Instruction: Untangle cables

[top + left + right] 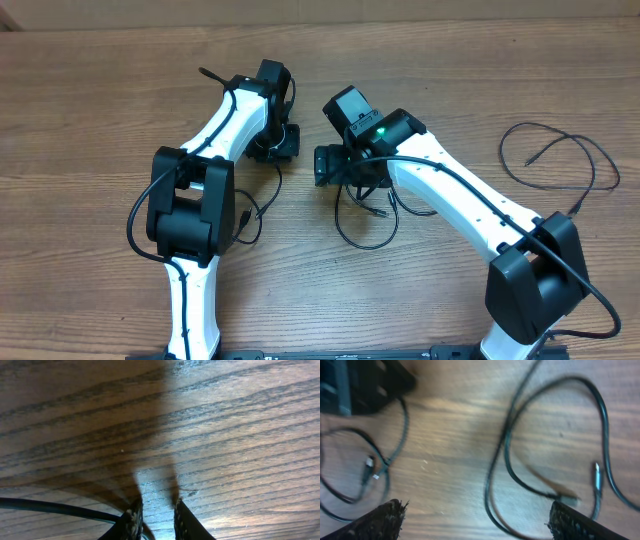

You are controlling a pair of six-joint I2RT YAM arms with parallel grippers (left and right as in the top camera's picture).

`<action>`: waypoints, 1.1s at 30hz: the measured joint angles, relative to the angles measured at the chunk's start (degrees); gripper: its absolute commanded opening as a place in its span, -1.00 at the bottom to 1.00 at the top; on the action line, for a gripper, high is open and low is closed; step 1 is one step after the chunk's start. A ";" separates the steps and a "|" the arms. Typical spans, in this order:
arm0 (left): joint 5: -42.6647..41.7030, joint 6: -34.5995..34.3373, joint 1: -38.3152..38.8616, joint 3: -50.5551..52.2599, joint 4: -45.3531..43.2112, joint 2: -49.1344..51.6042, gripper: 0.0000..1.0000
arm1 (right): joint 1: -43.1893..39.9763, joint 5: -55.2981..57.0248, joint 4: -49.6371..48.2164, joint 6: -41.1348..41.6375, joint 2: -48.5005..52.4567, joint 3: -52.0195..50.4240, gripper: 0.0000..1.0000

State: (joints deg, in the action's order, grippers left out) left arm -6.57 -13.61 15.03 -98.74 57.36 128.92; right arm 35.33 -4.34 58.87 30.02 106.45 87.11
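Ahead of right end effector (480,517) | cables (506,450) loop runs top-to-bottom | plug (596,474) tip up

Both arms lean in over the wooden counter (100,90). The right end effector (335,165) sits mid-counter, with the left end effector (275,140) just beside it, on its left. Directly below it, toward the bases, lies a loose cable loop (340,232). Well off to its right, a second cable (560,128) sprawls in an open ring. A third cable (262,208) curls to its lower left.

Cables (506,445) lie across the table (450,450) beneath the right claw (477,512).
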 measured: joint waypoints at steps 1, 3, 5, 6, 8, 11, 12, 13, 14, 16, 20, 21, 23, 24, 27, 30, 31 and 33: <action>0.00 0.00 0.00 0.00 0.00 0.00 -0.55 | 0.00 0.04 0.98 -0.04 0.33 0.00 0.84; 0.00 0.00 0.00 0.00 0.00 0.00 -0.55 | 0.02 0.02 2.08 -0.02 1.99 0.00 0.84; 0.00 0.00 0.00 0.00 0.00 0.00 -0.54 | 0.09 -0.02 2.49 0.15 4.63 0.00 0.84; 0.00 0.00 0.00 0.00 0.00 0.00 -0.54 | 0.17 -0.07 2.45 0.37 6.54 0.00 0.84; 0.00 0.00 0.00 0.00 0.00 0.00 -0.54 | 0.46 -0.15 2.38 0.57 10.08 0.00 0.83; 0.00 0.00 0.00 0.00 0.00 0.00 -0.54 | 0.81 -0.15 2.34 0.74 13.99 -0.02 0.55; 0.00 0.00 0.00 0.00 0.00 0.00 -0.54 | 0.83 -0.15 2.36 0.81 14.80 -0.02 0.46; 0.00 0.00 0.00 0.00 0.00 0.00 -0.54 | 0.87 0.00 2.56 0.87 15.43 0.00 0.26; 0.00 0.00 0.00 0.00 -0.02 0.00 -0.53 | 0.90 0.04 2.69 0.85 15.45 0.00 0.12; 0.00 0.00 0.00 0.00 0.00 0.00 -0.53 | 0.94 0.13 2.29 0.85 15.45 0.02 -0.13; 0.00 0.00 0.00 0.00 0.00 0.00 -0.53 | 0.92 0.09 2.19 1.20 15.45 0.02 -0.29; 0.00 0.00 0.00 0.00 0.00 0.00 -0.53 | 0.92 0.07 2.21 1.38 15.45 0.02 -0.25; 0.00 0.00 0.00 0.00 0.00 0.00 -0.53 | 0.74 0.07 2.12 1.79 15.45 0.02 0.03; 0.00 0.00 0.00 0.00 0.00 0.00 -0.53 | 0.68 0.04 2.01 1.73 15.45 0.02 0.06; 0.00 0.00 0.00 0.00 0.00 0.00 -0.53 | 0.33 0.04 1.75 1.31 15.45 0.02 0.05; 0.00 0.00 0.00 0.00 0.00 0.00 -0.53 | -0.07 0.07 1.16 1.18 15.45 0.02 -0.11; 0.00 0.00 0.00 0.00 0.00 0.00 -0.53 | -0.17 0.13 0.85 1.36 15.45 0.02 -0.22; 0.00 0.00 0.00 0.00 0.00 0.00 -0.53 | -0.31 0.11 0.74 1.11 15.45 0.02 -0.48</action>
State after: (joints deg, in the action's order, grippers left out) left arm -6.57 -13.61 15.03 -98.74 57.36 128.92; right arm 35.03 -4.23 59.61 31.14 121.91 87.13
